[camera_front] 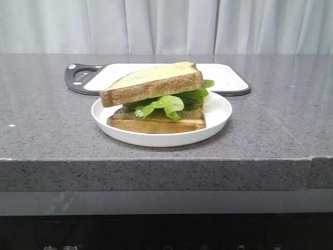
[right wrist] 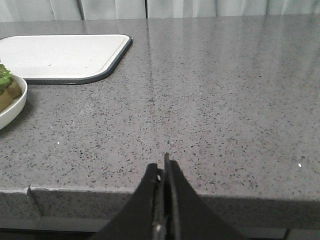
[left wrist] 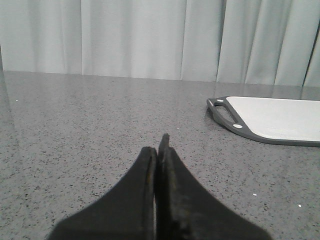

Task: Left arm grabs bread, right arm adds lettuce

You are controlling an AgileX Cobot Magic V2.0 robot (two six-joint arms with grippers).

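A white plate (camera_front: pixel 218 112) at the middle of the counter holds a stacked sandwich. The thick bread (camera_front: pixel 151 82) lies tilted on top of the green ruffled lettuce (camera_front: pixel 166 104), which rests on a thinner slice (camera_front: pixel 156 124). Neither arm shows in the front view. In the left wrist view my left gripper (left wrist: pixel 159 145) is shut with nothing in it, well above bare counter; the sandwich is out of that view. My right gripper (right wrist: pixel 161 165) is also shut and empty, near the counter's front edge. The plate's rim (right wrist: pixel 12 107) and a bit of lettuce (right wrist: pixel 4 75) show far off to its side.
A white cutting board with a dark grey rim and handle (camera_front: pixel 223 75) lies behind the plate, seen also as the board (left wrist: pixel 280 117) and the board (right wrist: pixel 60 55) in the wrist views. White curtains hang behind the grey speckled counter (camera_front: pixel 52 125).
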